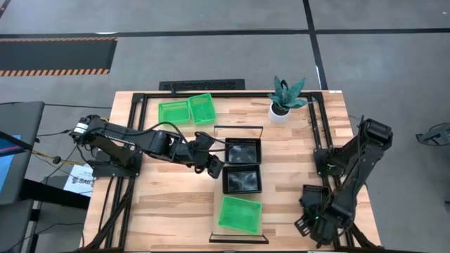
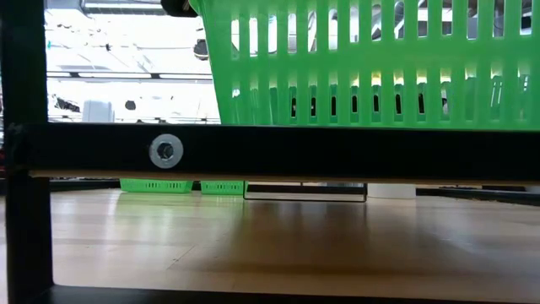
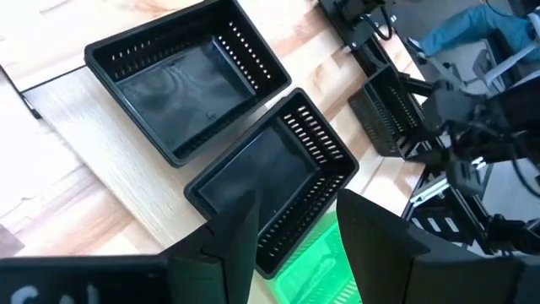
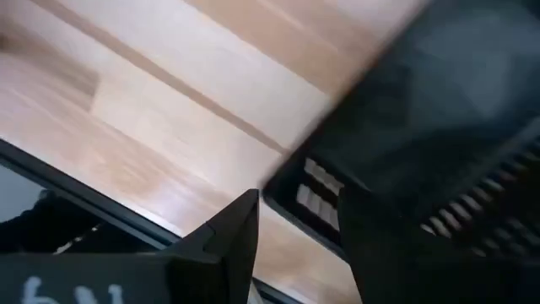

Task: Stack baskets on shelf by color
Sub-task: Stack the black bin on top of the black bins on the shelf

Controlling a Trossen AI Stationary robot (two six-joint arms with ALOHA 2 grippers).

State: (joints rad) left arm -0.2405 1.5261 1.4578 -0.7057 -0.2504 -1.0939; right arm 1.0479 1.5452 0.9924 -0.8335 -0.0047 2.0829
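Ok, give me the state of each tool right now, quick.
Left tool: open, empty, above the middle black perforated plastic basket.
Right tool: open on another black perforated plastic basket's rim, not clamped.

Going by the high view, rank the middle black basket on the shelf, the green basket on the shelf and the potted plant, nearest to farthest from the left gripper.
From the left gripper:
1. Middle black basket, just beside it on the shelf.
2. Green basket, at the shelf's near end.
3. Potted plant, at the table's far edge.

Glossy plastic baskets (image 1: 242, 180), wooden shelf (image 1: 238, 138)
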